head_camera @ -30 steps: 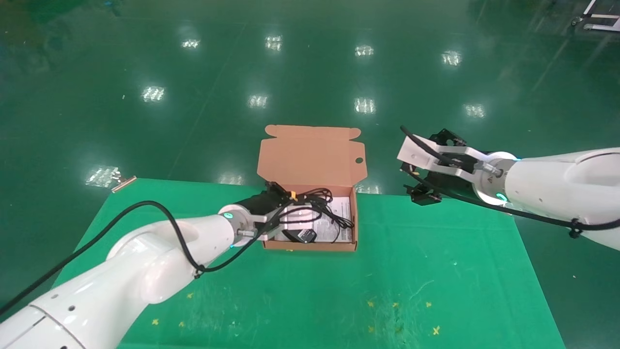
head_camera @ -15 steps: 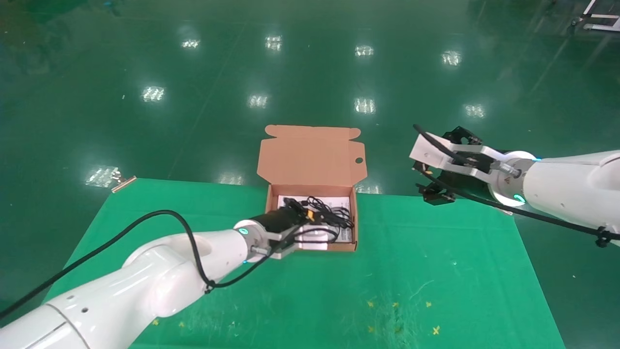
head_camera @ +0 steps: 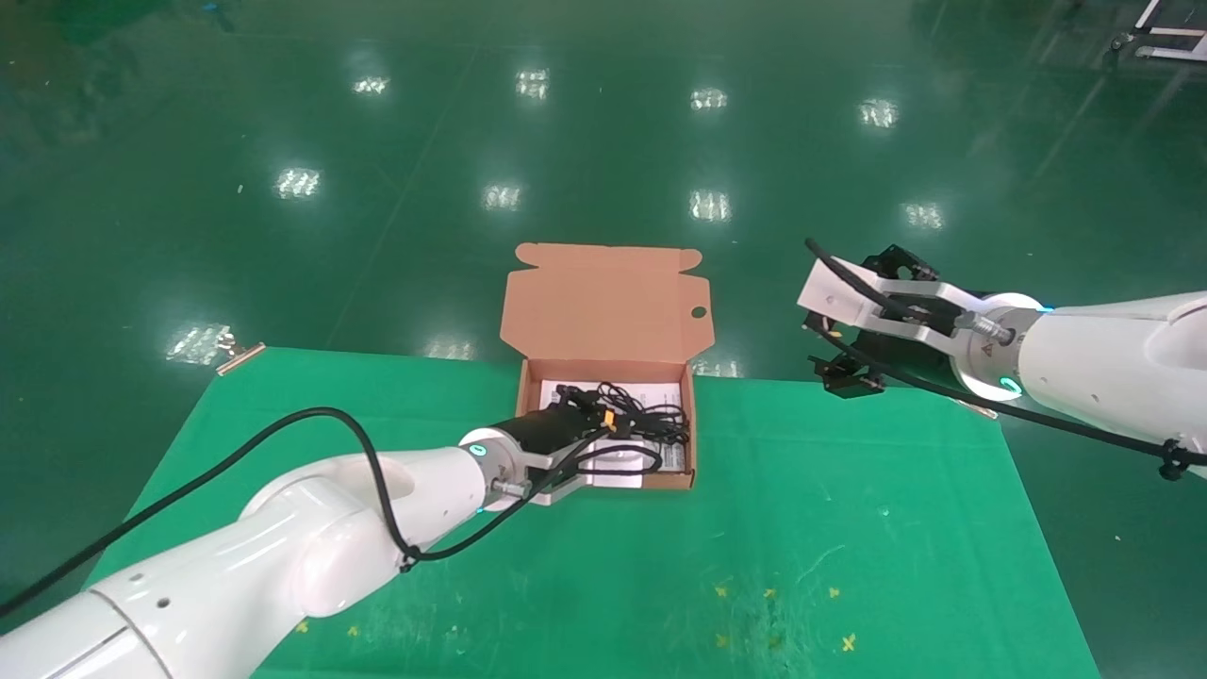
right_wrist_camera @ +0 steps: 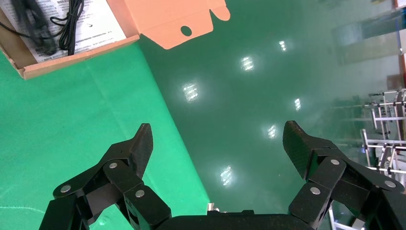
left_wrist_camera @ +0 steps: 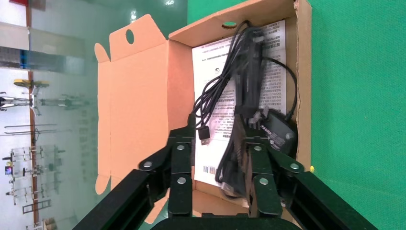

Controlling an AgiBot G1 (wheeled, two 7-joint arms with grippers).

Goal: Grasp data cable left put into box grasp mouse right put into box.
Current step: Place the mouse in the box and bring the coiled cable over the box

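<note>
Inside the box (head_camera: pixel 700 426), left gripper (left_wrist_camera: pixel 218 151) parted beside the data cable (left_wrist_camera: pixel 238 143); right gripper (right_wrist_camera: pixel 218 148) wide, parked aside.

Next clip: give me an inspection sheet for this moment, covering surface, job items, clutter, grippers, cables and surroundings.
Surface: green mat with small yellow marks.
Job's things: box open, flap up; data cable and mouse lie inside on the leaflet.
Clutter: nothing seen.
Grippers: left gripper over the box's near end, fingers open astride the data cable; right gripper open, empty, held off the mat's far right edge.
Cables: black hoses along both arms.
Surroundings: glossy green floor; racks in the distance.
</note>
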